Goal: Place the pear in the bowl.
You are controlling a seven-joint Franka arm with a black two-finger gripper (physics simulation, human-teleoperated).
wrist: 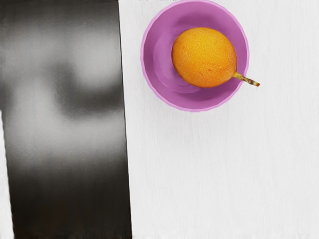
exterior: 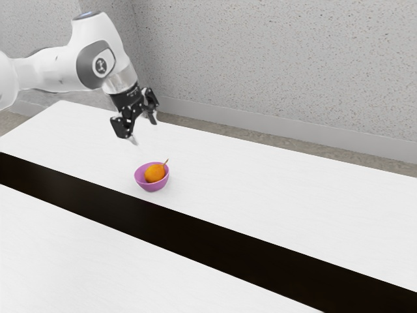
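Observation:
Above the table, up and to the exterior view's left of the bowl, hangs my gripper (exterior: 144, 130), open, its two fingers wide apart with nothing between them. The orange pear (exterior: 154, 173) lies inside the pink-purple bowl (exterior: 152, 186), its stem sticking out past the rim. In the wrist view the pear (wrist: 204, 57) rests on its side against the inner wall of the bowl (wrist: 164, 89), with its brown stem crossing the rim.
A white table (exterior: 260, 189) carries the bowl. A dark strip (exterior: 195, 230) runs lengthwise beside it, close to the bowl, and appears as a dark glossy band (wrist: 65, 149) in the wrist view. A speckled wall (exterior: 280, 59) stands behind the table.

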